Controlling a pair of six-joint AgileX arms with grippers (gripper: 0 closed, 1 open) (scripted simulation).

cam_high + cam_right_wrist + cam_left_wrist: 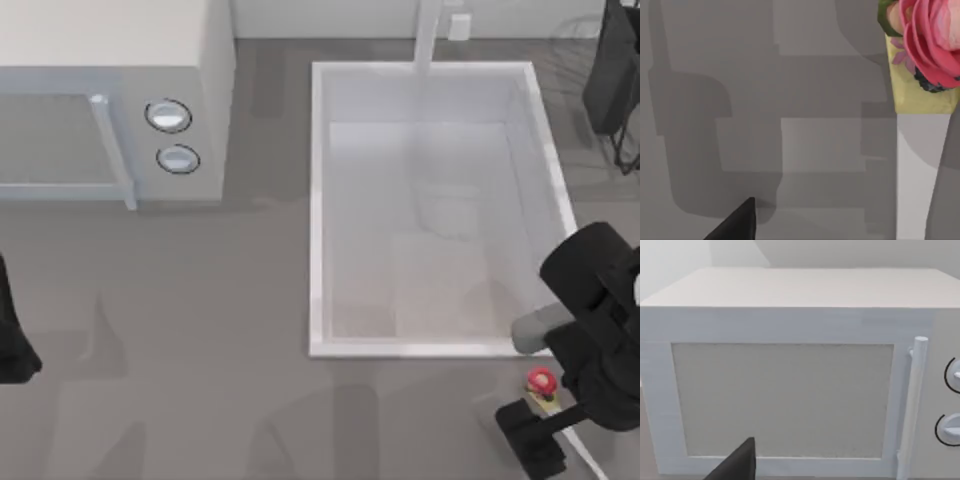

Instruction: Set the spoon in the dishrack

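Observation:
The spoon [542, 381] lies on the grey counter just in front of the sink's front right corner. Its red head points toward the sink and its cream handle runs off under my right arm. My right gripper [533, 428] hovers low over the handle, open, holding nothing. In the right wrist view the spoon's rose-like red head [927, 40] sits above the yellow neck and white handle, well apart from my one dark fingertip [741, 220]. The dishrack [612, 70], dark panel and thin wires, stands at the back right corner. My left gripper [10, 345] is parked at the left edge.
A big white sink basin [318, 200] fills the middle right of the counter, with a faucet [428, 30] behind it. A white microwave [110, 60] stands at the back left, and its door [785, 400] faces the left wrist camera. Bare grey counter spreads across the front left.

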